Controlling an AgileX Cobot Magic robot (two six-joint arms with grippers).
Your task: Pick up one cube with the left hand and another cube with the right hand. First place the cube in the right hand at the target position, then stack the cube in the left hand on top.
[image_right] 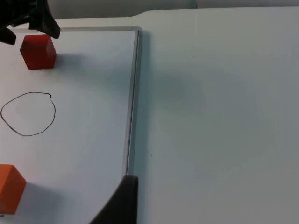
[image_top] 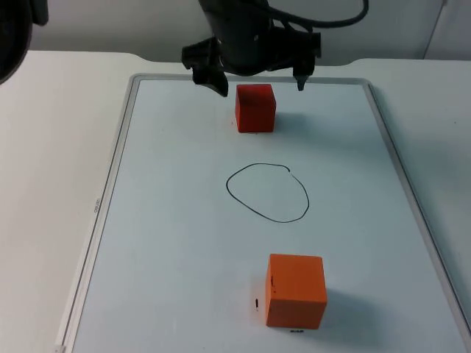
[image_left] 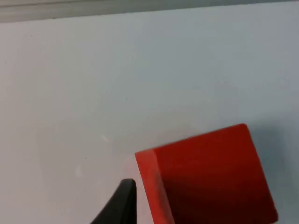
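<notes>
Nearest the camera in the top view sits the orange cube [image_top: 295, 290], resting on the whiteboard [image_top: 169, 243] that lies flat on the desk [image_top: 51, 162], with a small black mark on the board just beside its near left corner. Going left to right across the board, its metal rim comes first, then the hand-drawn black circle [image_top: 267, 192] near the middle, which looks like the target position and holds nothing yet. Beyond the circle stands the red cube [image_top: 255, 107], well apart from the orange one.

Over the red cube hangs the left gripper [image_top: 254, 79], its fingers spread wide, one tip to each side of the cube's far edge and neither touching it. From the left wrist view the red cube [image_left: 205, 175] lies close under that gripper. So the step in hand appears to be the first pick, with the left arm lining up on the red cube. Next it likely needs to drop lower so the fingers straddle the cube, then close squarely on its sides.

Off the board's right rim, above bare desk, waits the right gripper [image_right: 122, 200]; its fingers are spread
</notes>
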